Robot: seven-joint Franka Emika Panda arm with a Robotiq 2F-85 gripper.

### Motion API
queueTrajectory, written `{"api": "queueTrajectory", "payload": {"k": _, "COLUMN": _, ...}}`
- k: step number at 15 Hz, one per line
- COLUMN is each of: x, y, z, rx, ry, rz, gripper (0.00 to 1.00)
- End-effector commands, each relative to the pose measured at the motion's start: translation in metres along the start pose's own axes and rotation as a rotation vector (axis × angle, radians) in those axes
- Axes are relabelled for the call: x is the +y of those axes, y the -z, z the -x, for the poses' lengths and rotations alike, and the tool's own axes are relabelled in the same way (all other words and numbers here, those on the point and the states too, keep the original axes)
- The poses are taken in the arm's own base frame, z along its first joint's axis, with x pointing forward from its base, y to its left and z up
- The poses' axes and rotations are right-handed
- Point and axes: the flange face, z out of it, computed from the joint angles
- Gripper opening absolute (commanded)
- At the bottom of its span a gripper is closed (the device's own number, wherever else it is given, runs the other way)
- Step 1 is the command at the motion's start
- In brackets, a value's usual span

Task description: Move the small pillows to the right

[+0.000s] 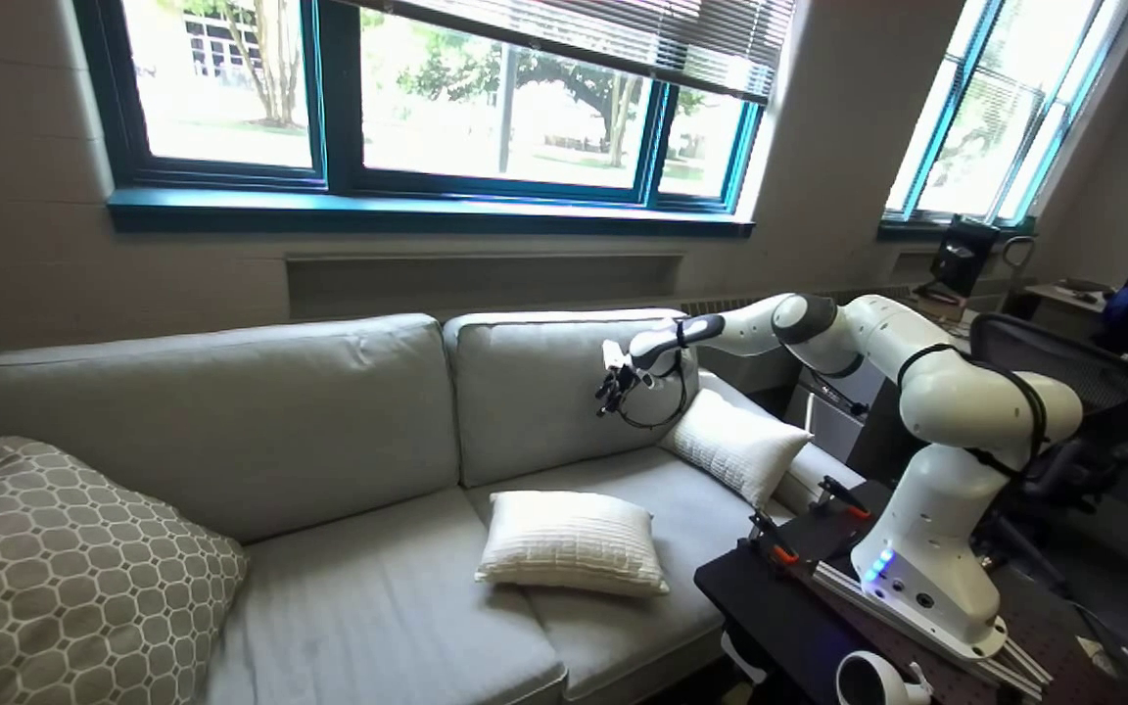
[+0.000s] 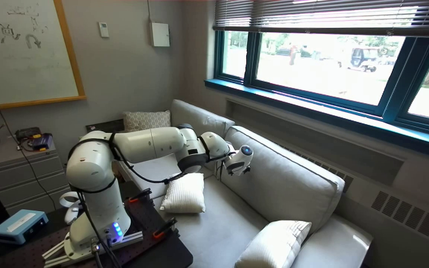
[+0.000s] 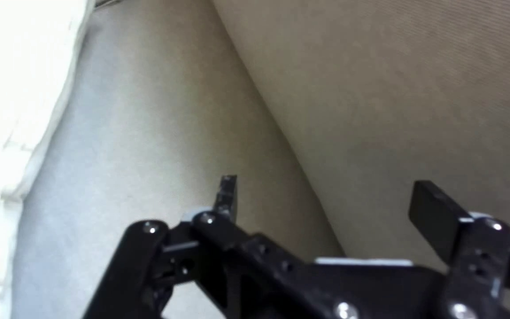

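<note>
White pillows (image 1: pixel 572 541), two; one claw (image 3: pixel 326 184).

On the grey fabric sofa (image 1: pixel 358 612), in an exterior view, I have a grey patterned fabric pillow (image 1: pixel 84 578) at left, one off-white square fabric cushion (image 1: pixel 572 543) mid-sofa — and a second off-white square fabric cushion (image 1: pixel 738 446) right, beside the grey armrest (image 1: pixel 824 470).

Sml pillows (image 1: pixel 572 543) are cloth w/ ridges, sofa (image 1: pixel 368 578) smoother matt cloth.
</note>
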Motion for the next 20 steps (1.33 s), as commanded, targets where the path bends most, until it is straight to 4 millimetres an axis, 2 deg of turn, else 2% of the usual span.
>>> {"api": "queueTrajectory", "payload": {"k": 1, "x": 0.024, "y": -0.020, "z": 0.041, "rx": 0.030, "ry": -0.006, "rz": 0.150, "gripper": 1.00}}
{"api": "queueTrajectory", "payload": {"k": 3, "x": 0.046, "y": -0.039, "z": 0.056, "rx": 0.066, "ry": -0.008, "rz": 0.276, "gripper": 1.00}}
{"api": "queueTrajectory", "payload": {"k": 4, "x": 0.055, "y": -0.050, "z": 0.056, "rx": 0.108, "ry": 0.001, "rz": 0.333, "gripper": 1.00}}
{"api": "queueTrajectory", "payload": {"k": 5, "x": 0.065, "y": -0.055, "z": 0.065, "rx": 0.142, "ry": 0.061, "rz": 0.375, "gripper": 1.00}}
{"api": "queueTrajectory", "payload": {"k": 6, "x": 0.073, "y": -0.049, "z": 0.073, "rx": 0.171, "ry": 0.113, "rz": 0.408, "gripper": 1.00}}
{"api": "queueTrajectory", "payload": {"k": 7, "x": 0.072, "y": -0.052, "z": 0.067, "rx": 0.129, "ry": 0.055, "rz": 0.373, "gripper": 1.00}}
{"api": "queueTrajectory", "payload": {"k": 9, "x": 0.079, "y": -0.057, "z": 0.074, "rx": 0.139, "ry": 0.069, "rz": 0.379, "gripper": 1.00}}
{"api": "queueTrajectory", "payload": {"k": 14, "x": 0.072, "y": -0.055, "z": 0.067, "rx": 0.131, "ry": 0.023, "rz": 0.345, "gripper": 1.00}}
{"api": "queueTrajectory", "payload": {"k": 20, "x": 0.095, "y": -0.075, "z": 0.077, "rx": 0.099, "ry": -0.128, "rz": 0.342, "gripper": 1.00}}
